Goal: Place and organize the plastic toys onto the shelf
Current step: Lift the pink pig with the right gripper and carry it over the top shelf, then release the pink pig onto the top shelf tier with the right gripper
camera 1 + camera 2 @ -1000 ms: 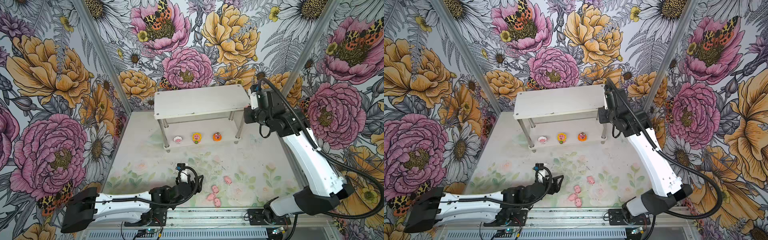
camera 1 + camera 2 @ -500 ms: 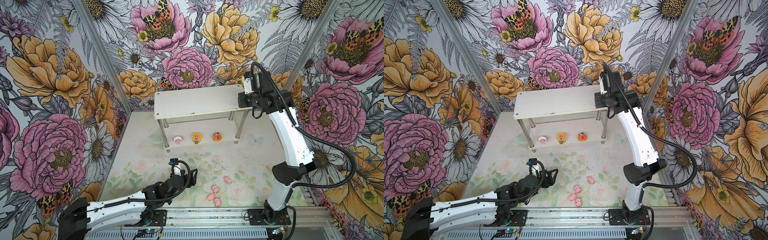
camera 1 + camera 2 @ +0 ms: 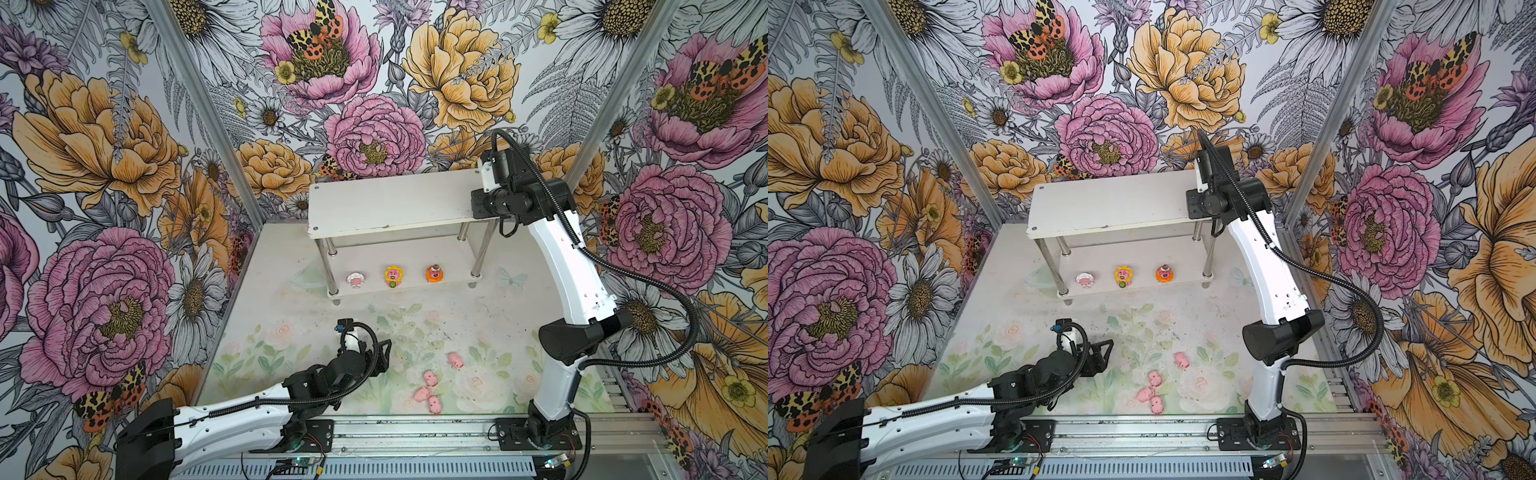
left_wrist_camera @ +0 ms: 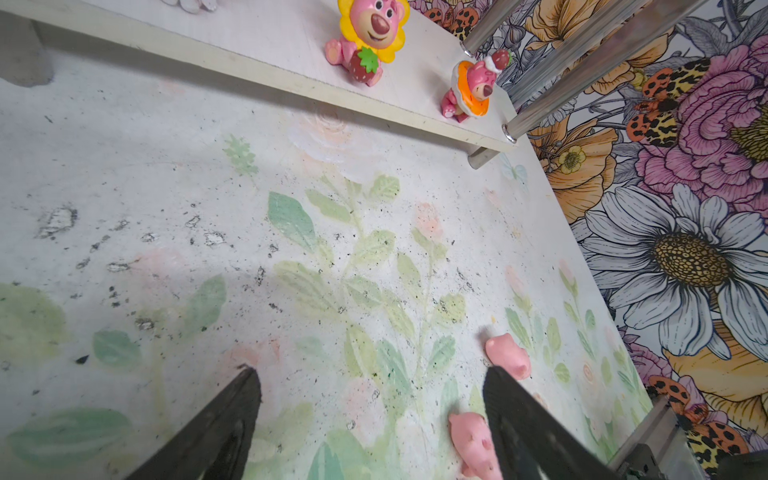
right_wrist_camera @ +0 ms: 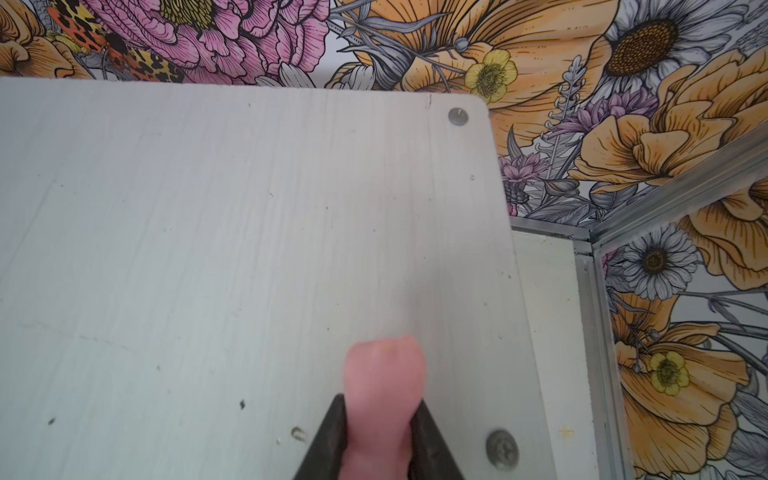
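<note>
A white two-tier shelf [image 3: 390, 203] with metal legs stands at the back of a flower-papered booth. On the shelf's lower board three figures stand in a row, apart from each other: a white-hooded one [image 3: 355, 279], a sunflower one [image 3: 393, 276] and an orange one [image 3: 434, 273].

The right gripper [image 5: 379, 402] hovers over the shelf's top board, at the end nearest the right arm and just inside its corner screws. Its jaws stand narrowly apart with a pink pig [image 5: 384, 365] between them, both jaws against the pig's sides, so it looks held. Whether the pig touches the board cannot be told.

Four loose pigs [image 3: 430, 378] lie on the floor [image 3: 490, 316] well in front of the shelf, three bunched together and one a little apart. The left gripper [image 4: 370, 370] hangs low over the floor, in front of the shelf and beside those pigs, its jaws wide apart and empty. Both fingers are still clear of them.

Risks, as a judgement: the pig is small and rounded and sits near the shelf's end edge, so a release from above the board could let it bounce or roll off. It might also cling to one jaw and be dragged. The left fingers, on reaching in for the loose pigs, could knock them away, and the bunched three invite a grab that catches two.
</note>
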Controlling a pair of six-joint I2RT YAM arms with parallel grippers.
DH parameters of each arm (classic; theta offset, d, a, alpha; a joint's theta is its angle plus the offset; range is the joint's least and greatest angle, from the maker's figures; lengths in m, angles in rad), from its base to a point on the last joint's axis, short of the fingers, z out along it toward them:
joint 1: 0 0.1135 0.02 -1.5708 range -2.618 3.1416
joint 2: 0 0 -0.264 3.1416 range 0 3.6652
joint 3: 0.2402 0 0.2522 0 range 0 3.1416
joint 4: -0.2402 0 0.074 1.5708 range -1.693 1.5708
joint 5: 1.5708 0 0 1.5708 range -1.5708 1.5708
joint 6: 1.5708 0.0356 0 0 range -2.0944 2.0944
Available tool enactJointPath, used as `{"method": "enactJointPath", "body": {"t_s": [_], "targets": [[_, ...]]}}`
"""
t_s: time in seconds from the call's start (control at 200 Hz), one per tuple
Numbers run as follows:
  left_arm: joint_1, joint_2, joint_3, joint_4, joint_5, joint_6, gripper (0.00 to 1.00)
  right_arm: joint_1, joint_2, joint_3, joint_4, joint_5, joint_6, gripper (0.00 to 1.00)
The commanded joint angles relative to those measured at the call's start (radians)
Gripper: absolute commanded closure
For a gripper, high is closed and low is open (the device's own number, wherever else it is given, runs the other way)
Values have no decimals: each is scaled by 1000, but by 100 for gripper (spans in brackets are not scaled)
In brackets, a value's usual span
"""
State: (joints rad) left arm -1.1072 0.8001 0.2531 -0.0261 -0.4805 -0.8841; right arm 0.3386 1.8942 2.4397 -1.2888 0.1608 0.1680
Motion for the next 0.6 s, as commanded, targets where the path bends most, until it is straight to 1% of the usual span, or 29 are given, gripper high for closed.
{"method": "enactJointPath", "body": {"t_s": [0.0,0.08,0.295,0.59], "targets": [[9,9,-4,12,14,-6,14,-8,25,24,-11,16,5,66],[8,15,-5,20,14,-7,14,-9,28,23,-11,15,5,61],[9,19,-4,19,18,-6,14,-10,33,29,-10,11,8,55],[9,13,-11,21,14,-9,14,-14,23,36,-7,11,27,44]]}}
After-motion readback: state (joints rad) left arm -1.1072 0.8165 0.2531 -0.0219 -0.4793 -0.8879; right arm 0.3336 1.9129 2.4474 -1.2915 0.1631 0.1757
